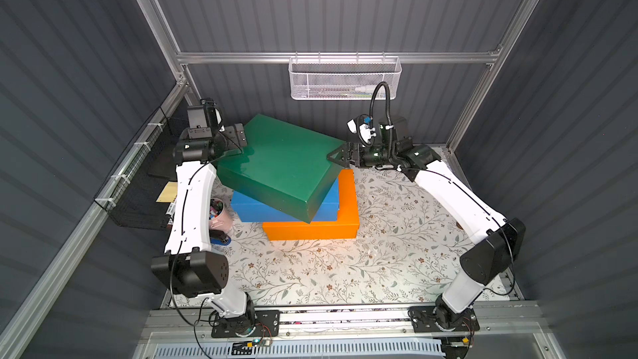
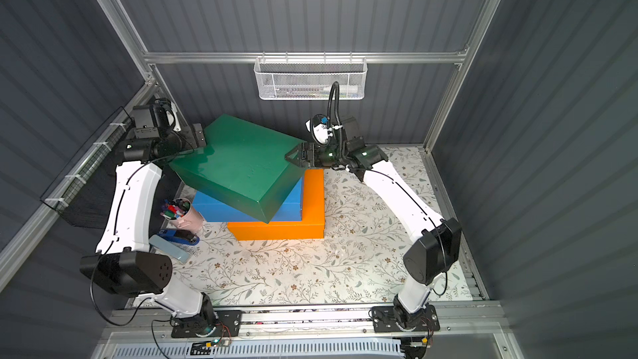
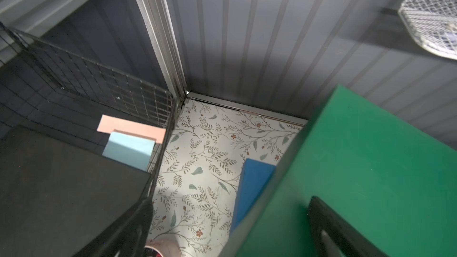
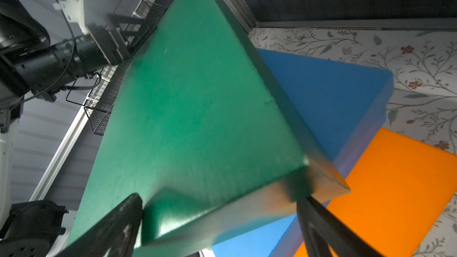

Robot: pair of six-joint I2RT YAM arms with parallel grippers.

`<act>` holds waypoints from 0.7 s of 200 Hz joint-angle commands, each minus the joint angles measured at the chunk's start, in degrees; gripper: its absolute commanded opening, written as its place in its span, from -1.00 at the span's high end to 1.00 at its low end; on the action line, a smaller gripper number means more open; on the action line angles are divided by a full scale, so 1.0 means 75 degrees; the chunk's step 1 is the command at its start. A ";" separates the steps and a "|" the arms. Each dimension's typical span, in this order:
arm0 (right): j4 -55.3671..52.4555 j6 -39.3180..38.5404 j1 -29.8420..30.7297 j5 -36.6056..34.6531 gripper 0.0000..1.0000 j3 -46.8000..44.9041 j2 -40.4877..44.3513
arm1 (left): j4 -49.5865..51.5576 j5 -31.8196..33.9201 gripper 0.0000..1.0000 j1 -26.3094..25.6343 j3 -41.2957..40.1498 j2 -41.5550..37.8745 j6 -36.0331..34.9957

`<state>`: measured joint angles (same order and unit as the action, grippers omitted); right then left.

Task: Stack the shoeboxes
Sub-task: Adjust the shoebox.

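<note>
3 plain lidded cardboard shoeboxes are piled at the centre of both top views. The orange rectangular cardboard box (image 1: 348,198) lies flat at the bottom, with only its right strip and front face showing. The blue cardboard box (image 1: 255,209) lies flat on it, shifted toward the left of the frame. The dark green cardboard box (image 1: 283,164) is uppermost, lid closed and turned askew. Its near corner juts past the blue front edge. Whether it rests there cannot be told.

The green shoebox (image 3: 371,169) overhangs the blue shoebox (image 3: 252,186) near the floral table's (image 3: 205,149) corner; the left gripper (image 3: 231,200) straddles its edge, jaws wide.
</note>
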<state>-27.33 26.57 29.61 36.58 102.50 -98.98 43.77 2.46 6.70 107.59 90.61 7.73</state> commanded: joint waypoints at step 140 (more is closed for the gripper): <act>0.0141 0.0157 -0.0294 0.0721 -0.98 0.1298 -0.1235 | 0.0894 -0.1959 -1.00 -0.0015 -0.1535 -0.1907 0.0550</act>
<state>-26.50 27.00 27.09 39.35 110.56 -106.65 46.83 -9.52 6.70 97.56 78.24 9.67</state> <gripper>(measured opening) 0.989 0.997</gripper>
